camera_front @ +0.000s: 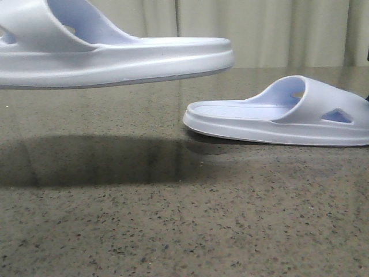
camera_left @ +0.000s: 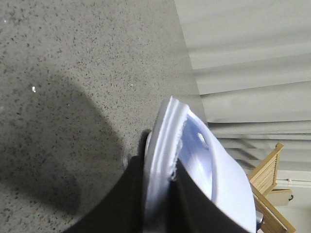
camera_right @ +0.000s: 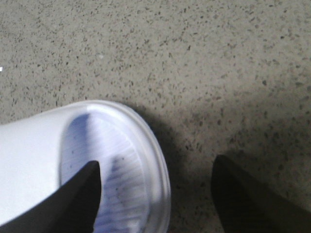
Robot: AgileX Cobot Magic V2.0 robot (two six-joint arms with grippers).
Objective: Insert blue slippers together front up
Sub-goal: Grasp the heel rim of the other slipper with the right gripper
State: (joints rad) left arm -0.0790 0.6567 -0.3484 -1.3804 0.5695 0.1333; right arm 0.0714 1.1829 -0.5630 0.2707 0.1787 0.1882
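Two pale blue slippers are in view. One slipper (camera_front: 115, 55) hangs in the air at the upper left of the front view, sole level, its shadow on the table below. In the left wrist view my left gripper (camera_left: 163, 182) is shut on this slipper's (camera_left: 194, 160) sole edge. The other slipper (camera_front: 282, 112) lies flat on the table at the right. In the right wrist view my right gripper (camera_right: 155, 182) is open above this slipper's (camera_right: 73, 160) end, one finger (camera_right: 82, 194) over the ribbed footbed, the other finger (camera_right: 243, 194) over bare table. Only a dark tip of my right gripper shows in the front view, at the right edge.
The speckled grey stone table (camera_front: 173, 231) spreads below. A pale pleated curtain (camera_front: 277, 29) hangs behind it. A wooden slatted frame (camera_left: 269, 170) stands beyond the table in the left wrist view.
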